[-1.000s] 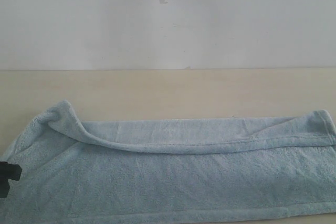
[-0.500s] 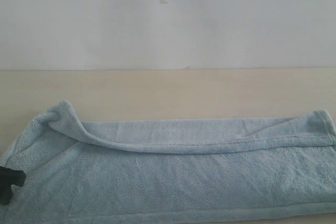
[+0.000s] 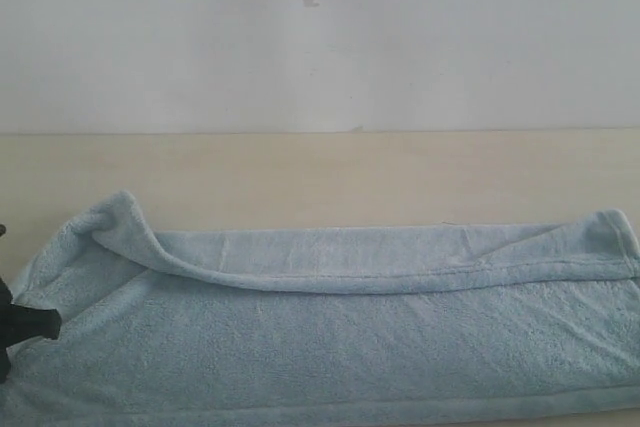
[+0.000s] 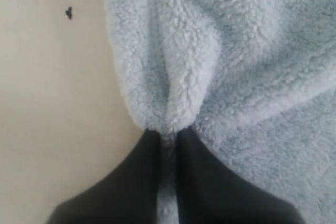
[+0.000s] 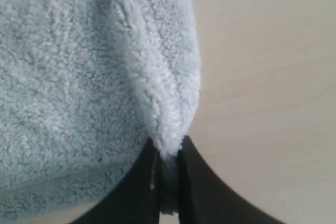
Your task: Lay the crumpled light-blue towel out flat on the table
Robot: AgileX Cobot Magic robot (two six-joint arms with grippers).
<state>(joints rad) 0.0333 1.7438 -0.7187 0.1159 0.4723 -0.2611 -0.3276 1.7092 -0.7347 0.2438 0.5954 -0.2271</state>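
At the towel's [image 3: 350, 342] left end, the left gripper [image 4: 164, 132] was clamped on a pinched ridge of pile. Over the last second its dark tip had slid slightly inward across that end, and the left hump had barely shifted. Across the towel's middle, the far long edge lay folded over the body, its hem running nearly the full length, unchanged. At the towel's right end, the right gripper [image 5: 167, 153] was closed on the rounded edge. The towel lay lengthwise on the bench [image 3: 300, 177], stretched but doubled. Judging by this, the move brought little gain; the flap remained to open.
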